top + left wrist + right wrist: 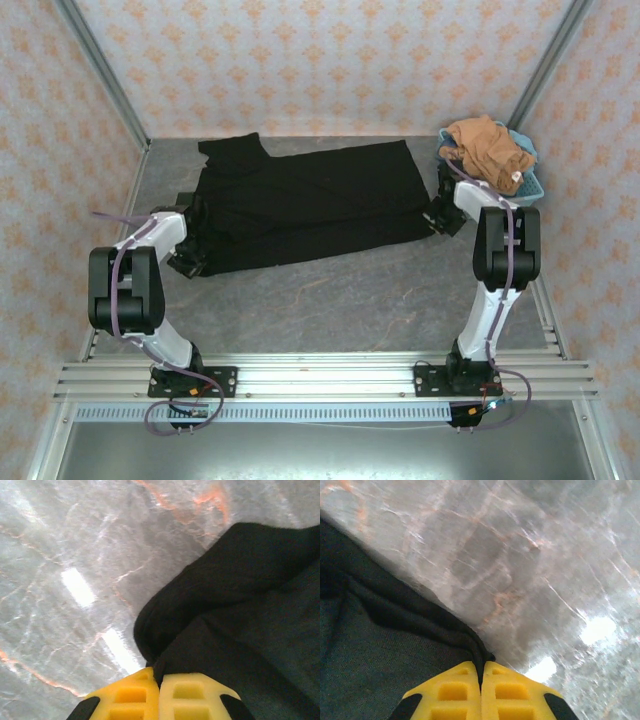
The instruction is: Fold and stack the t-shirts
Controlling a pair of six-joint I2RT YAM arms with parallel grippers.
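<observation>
A black t-shirt (310, 205) lies spread flat across the middle of the grey table, plain side up. My left gripper (190, 255) is at its near-left corner, and its yellow jaws are shut on a fold of the black cloth (210, 630). At the shirt's right edge my right gripper (442, 215) is likewise shut, pinching the black hem (445, 625) between its yellow fingers (455, 692). An orange-brown t-shirt (487, 148) sits bunched in the basket at the back right.
A light-blue plastic basket (533, 180) stands at the back right corner, just behind the right arm. Patterned walls close in the table at the back and both sides. Bare marbled table (380, 290) lies in front of the black shirt.
</observation>
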